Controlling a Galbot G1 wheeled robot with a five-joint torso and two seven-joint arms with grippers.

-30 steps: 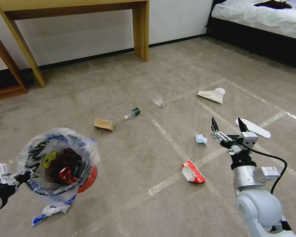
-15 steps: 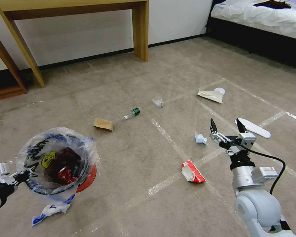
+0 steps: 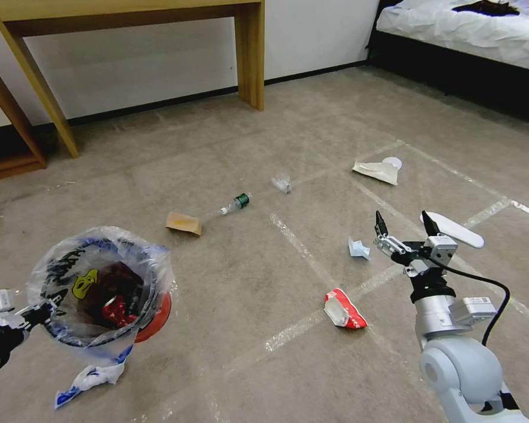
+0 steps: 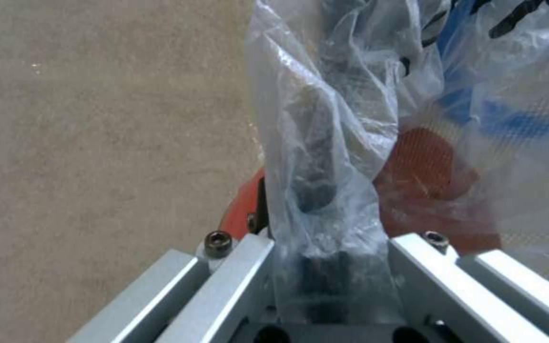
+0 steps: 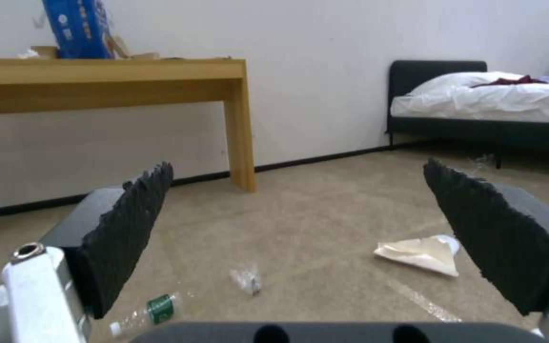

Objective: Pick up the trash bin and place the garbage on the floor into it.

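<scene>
The left gripper (image 3: 44,309) is clamped on the rim of the trash bin (image 3: 100,288), held just above the floor (image 3: 247,282) at the robot's left. The right gripper (image 3: 404,222) hovers with jaws wide apart and empty, above the carpet near a blue-white wrapper (image 3: 358,248) and a red wrapper (image 3: 344,309).

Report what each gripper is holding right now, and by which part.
The left gripper is shut on the trash bin, pinching its bag-lined rim. The right gripper is open and holds nothing.
</scene>
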